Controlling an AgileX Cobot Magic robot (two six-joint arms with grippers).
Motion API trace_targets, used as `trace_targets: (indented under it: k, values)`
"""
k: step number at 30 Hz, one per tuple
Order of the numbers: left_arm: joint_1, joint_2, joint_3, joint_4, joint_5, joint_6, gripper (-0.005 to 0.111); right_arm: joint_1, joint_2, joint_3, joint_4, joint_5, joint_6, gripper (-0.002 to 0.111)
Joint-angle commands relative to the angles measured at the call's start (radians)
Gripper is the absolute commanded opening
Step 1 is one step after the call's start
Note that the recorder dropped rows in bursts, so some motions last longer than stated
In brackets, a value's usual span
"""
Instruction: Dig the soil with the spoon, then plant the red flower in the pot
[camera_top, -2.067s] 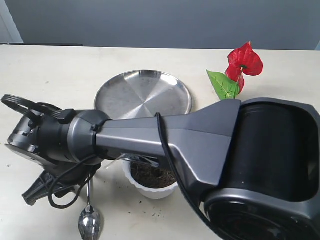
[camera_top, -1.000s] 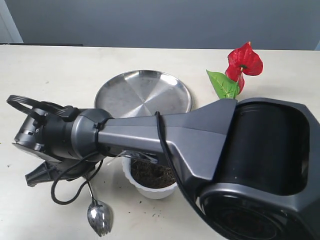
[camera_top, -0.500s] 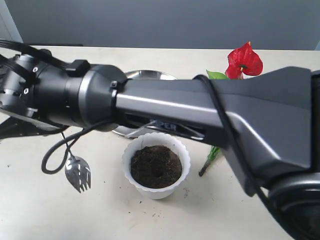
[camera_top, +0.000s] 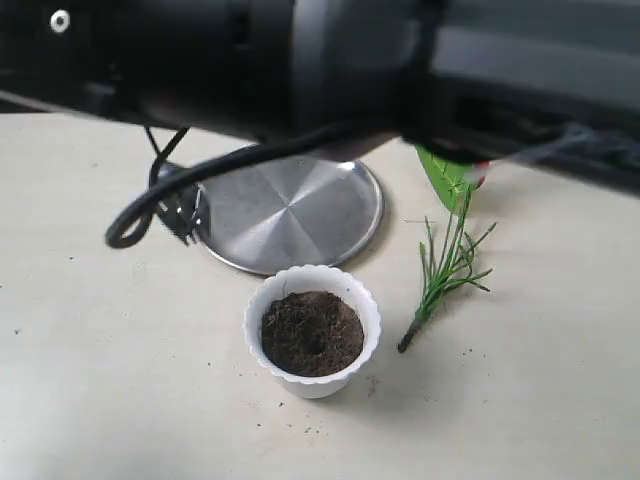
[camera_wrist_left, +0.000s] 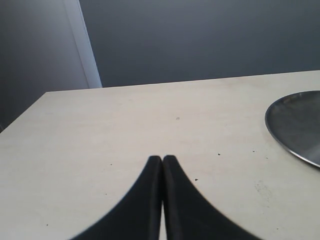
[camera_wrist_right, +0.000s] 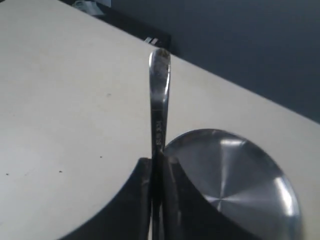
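Handle outward, the small shiny steel spoon lies straight along the right gripper's axis. It is pinched between the closed fingers above the beige table, beside the round steel plate. The thin handle gleams and the bowl shows below the arm. The left gripper is closed on nothing. Half a second ago the spoon hung left of the white scalloped pot; the arm has since risen.

One each: pot, plate, spoon, flower
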Motion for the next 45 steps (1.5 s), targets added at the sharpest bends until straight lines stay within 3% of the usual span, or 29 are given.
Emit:
trace_targets:
  k: [1,12,22,33,40,45]
  values:
    - [-0.007,-0.005,-0.004,-0.008,-0.004,-0.002,0.000,-0.002,-0.139,0.126,-0.112,0.026,0.011,0.000]
    - [-0.007,-0.005,-0.004,-0.008,-0.004,-0.002,0.000,-0.002,-0.615,0.655,-0.368,-0.068,0.295,0.000]
    - [-0.007,-0.005,-0.004,-0.008,-0.004,-0.002,0.000,-0.002,-0.926,1.206,-0.881,-0.427,0.938,0.000]
    - [-0.007,-0.005,-0.004,-0.008,-0.004,-0.002,0.000,-0.002,-0.771,1.229,-0.881,-0.371,1.005,-0.001]
    - [-0.007,-0.005,-0.004,-0.008,-0.004,-0.002,0.000,-0.002,-0.661,1.173,-0.881,-0.092,1.169,-0.001]
    - [-0.007,-0.005,-0.004,-0.008,-0.004,-0.002,0.000,-0.002,-0.581,1.157,-0.881,0.144,1.157,-0.001]
